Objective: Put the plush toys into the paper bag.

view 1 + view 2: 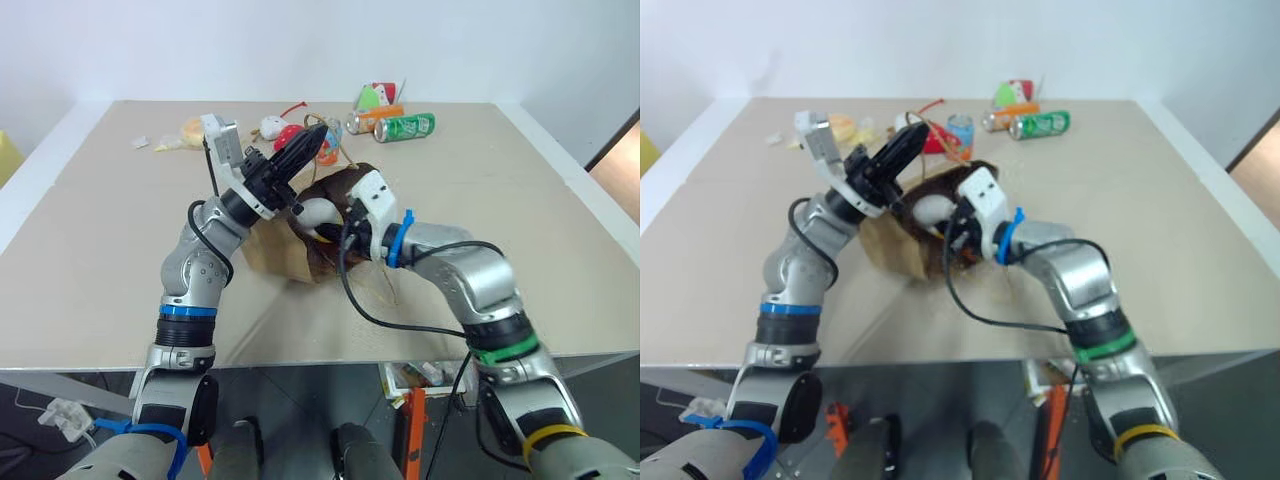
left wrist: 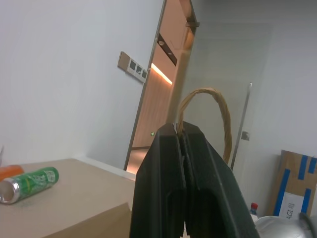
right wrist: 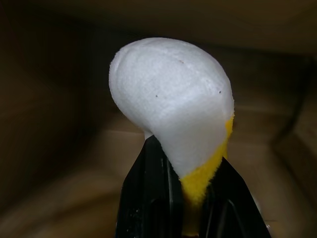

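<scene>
Left gripper [image 1: 312,139] is raised over the table [image 1: 560,230], jaws pressed together on the paper bag's twisted cord handle [image 2: 218,106], holding the paper bag [image 1: 300,250] with its mouth lifted and facing the right arm. Just right of it, the right gripper [image 1: 322,222] is clamped on the white-and-yellow egg-shaped plush [image 3: 173,109], and both are already at the bag mouth; the wrist view has brown paper walls all around the toy, so it sits inside the opening, long axis pointing deeper in. Judgement: release comes next, with the bag interior straight ahead of the pincer, no sideways shift needed. Right arm is the one doing the placing. Can't tell if the brown bear plush is inside; the interior is dark. Far edge: green can [image 1: 405,127], orange can [image 1: 372,118], red strawberry plush [image 1: 290,134].
</scene>
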Controlling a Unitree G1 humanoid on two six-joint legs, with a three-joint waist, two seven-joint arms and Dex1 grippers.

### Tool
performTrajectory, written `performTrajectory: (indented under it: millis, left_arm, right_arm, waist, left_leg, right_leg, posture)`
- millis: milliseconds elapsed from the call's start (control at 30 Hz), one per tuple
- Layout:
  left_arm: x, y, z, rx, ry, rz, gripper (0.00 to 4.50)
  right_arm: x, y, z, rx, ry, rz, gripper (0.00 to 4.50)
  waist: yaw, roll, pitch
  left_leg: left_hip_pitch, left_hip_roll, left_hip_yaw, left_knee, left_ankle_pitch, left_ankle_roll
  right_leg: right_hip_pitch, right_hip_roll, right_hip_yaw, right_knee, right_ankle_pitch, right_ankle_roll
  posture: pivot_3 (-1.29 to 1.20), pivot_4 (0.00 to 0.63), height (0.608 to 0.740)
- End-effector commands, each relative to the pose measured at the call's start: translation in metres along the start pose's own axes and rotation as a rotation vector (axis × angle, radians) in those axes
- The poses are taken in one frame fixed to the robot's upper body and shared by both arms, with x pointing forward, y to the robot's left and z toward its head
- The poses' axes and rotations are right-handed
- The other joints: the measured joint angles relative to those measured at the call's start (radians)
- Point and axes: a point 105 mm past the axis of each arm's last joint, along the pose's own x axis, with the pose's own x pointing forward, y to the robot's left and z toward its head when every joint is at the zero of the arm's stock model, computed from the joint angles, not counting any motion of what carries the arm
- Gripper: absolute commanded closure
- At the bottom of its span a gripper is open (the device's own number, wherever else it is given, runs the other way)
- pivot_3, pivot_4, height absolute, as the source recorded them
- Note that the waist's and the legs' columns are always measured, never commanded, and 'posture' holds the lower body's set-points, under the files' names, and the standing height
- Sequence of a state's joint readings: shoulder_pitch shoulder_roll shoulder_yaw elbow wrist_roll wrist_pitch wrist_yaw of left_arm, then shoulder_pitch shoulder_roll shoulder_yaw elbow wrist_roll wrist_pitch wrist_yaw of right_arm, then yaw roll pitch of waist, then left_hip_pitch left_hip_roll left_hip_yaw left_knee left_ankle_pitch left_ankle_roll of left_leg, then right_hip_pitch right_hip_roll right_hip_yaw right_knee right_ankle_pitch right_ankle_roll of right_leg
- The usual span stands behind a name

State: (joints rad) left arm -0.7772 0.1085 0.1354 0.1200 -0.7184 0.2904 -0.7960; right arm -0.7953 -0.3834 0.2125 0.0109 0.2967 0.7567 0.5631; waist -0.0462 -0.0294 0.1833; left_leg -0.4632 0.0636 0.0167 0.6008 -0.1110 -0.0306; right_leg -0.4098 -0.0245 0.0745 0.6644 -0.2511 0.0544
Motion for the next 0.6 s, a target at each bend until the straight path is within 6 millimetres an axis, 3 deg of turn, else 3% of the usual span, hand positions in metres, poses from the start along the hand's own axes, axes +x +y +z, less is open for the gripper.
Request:
performTrajectory:
  millis: [33,67,233,333,367,600]
  left_arm:
    - [0.006,-0.006,0.011,0.029,-0.03,-0.038,4.5]
    - [0.006,-0.006,0.011,0.029,-0.03,-0.038,4.5]
    - [0.006,-0.006,0.011,0.029,-0.034,-0.037,4.5]
    - [0.006,-0.005,0.011,0.027,-0.036,-0.034,4.5]
    - [0.006,-0.005,0.011,0.026,-0.037,-0.033,4.5]
    - [0.007,-0.004,0.011,0.011,-0.045,-0.027,4.5]
  right_arm:
    - [0.004,0.006,0.025,-0.059,-0.071,0.024,4.43]
    - [0.005,0.008,0.025,-0.058,-0.073,0.038,4.43]
    - [-0.002,0.011,0.023,-0.027,-0.079,0.075,2.11]
    - [-0.015,-0.001,0.03,0.025,-0.111,0.06,0.66]
    - [-0.02,-0.003,0.034,0.043,-0.129,0.066,0.5]
    - [-0.069,-0.02,0.054,0.097,-0.252,0.085,0.5]
  waist:
    - [0.002,0.0,0.0]
    - [0.002,0.0,0.0]
    - [0.003,0.0,0.0]
    - [0.003,0.0,0.0]
    - [0.003,0.0,0.0]
    - [0.003,0.0,0.0]
  left_leg:
    - [0.0,0.0,0.0,0.0,0.0,0.0]
    - [0.0,0.0,0.0,0.0,0.0,0.0]
    - [-0.001,0.0,0.0,-0.001,-0.001,-0.001]
    - [-0.001,0.0,0.0,-0.001,-0.001,-0.001]
    - [-0.001,0.0,0.0,-0.001,-0.001,-0.001]
    - [-0.001,0.0,0.0,-0.001,-0.001,-0.001]
  right_leg:
    - [0.0,0.0,0.0,0.0,-0.001,0.001]
    - [0.0,0.0,0.0,0.0,-0.001,0.001]
    - [0.0,0.0,0.0,0.0,-0.002,0.001]
    - [0.0,0.0,0.0,0.0,-0.002,0.001]
    - [0.0,0.0,0.0,0.0,-0.002,0.001]
    - [0.0,0.0,0.0,0.0,-0.002,0.0]
  posture:
    - [0.0,0.15,0.74]
    - [0.0,0.15,0.74]
    - [0.0,0.15,0.74]
    - [0.0,0.15,0.74]
    - [0.0,0.15,0.74]
    - [0.0,0.15,0.74]
